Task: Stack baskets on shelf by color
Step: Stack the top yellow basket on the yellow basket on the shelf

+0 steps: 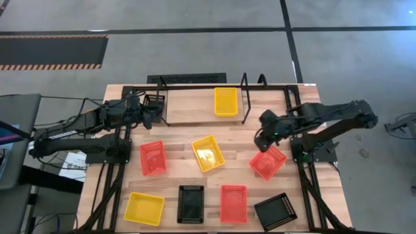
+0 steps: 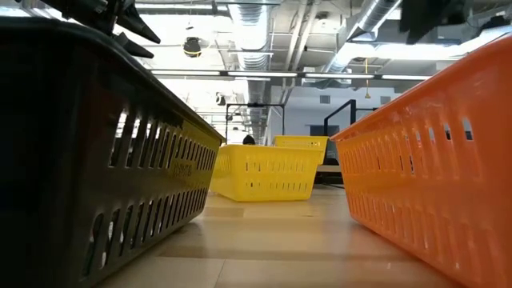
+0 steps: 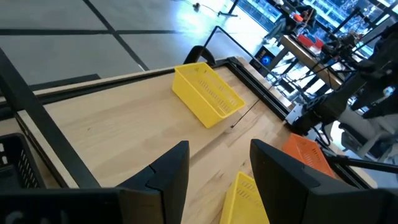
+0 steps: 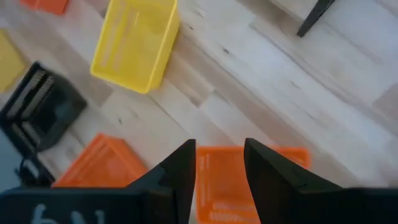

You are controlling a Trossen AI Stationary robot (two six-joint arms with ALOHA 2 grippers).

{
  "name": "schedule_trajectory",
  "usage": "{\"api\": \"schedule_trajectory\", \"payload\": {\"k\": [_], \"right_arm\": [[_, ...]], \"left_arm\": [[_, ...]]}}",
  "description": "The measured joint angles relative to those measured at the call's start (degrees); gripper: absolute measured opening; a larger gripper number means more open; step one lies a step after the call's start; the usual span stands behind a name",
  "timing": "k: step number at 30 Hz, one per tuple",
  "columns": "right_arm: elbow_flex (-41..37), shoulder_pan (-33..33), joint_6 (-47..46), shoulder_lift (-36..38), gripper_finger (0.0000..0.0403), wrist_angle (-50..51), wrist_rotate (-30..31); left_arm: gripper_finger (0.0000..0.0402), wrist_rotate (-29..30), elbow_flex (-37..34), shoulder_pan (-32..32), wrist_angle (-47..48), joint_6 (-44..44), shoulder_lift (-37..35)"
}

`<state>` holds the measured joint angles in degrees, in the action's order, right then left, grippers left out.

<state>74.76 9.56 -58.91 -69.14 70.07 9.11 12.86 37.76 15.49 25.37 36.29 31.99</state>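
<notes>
The shelf [image 1: 246, 97] stands along the table's far edge. A yellow basket [image 1: 225, 101] rests flat on it, and a black basket [image 1: 155, 103] sits at its left end. My left gripper [image 1: 151, 117] hovers open just beside that black basket [image 3: 15, 162], with nothing between its fingers [image 3: 217, 149]. Near the table's right side, my right gripper [image 1: 262, 142] points steeply down, open, above a red-orange basket [image 1: 268, 162] that lies flat on the table [image 4: 230, 180].
More baskets lie on the wood: red-orange [image 1: 153, 158], yellow [image 1: 208, 153], yellow [image 1: 144, 208], black [image 1: 190, 203], red-orange [image 1: 233, 203], black [image 1: 275, 211]. A black frame [image 1: 305, 195] edges the tabletop. Bare wood shows between the shelf and the middle row.
</notes>
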Motion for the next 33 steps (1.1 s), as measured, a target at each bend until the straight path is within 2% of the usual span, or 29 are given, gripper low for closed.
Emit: {"api": "schedule_trajectory", "payload": {"k": [7,13,17,24,33], "right_arm": [[-1.75,-1.07,-7.25,-9.07,0.0177,-8.24,-0.05],[-1.68,-2.05,-9.90,-19.38,0.0185,-24.84,-0.37],[-1.66,-3.31,-12.08,-25.93,0.0182,-31.68,-4.44],[-1.22,-4.67,-13.59,-33.48,0.0185,-38.08,-10.34],[2.35,-6.95,-6.36,-37.82,0.0181,-37.26,-13.46]], "left_arm": [[0.0158,0.00,0.00,0.00,0.06,0.00,0.00],[0.0158,-0.25,0.00,0.00,0.86,-0.95,0.00],[0.0158,-2.20,0.00,0.02,1.33,-2.90,0.00],[0.0158,-5.17,0.00,0.02,1.68,-5.84,0.00],[0.0158,-5.56,0.00,0.01,3.62,-6.29,0.00]]}}
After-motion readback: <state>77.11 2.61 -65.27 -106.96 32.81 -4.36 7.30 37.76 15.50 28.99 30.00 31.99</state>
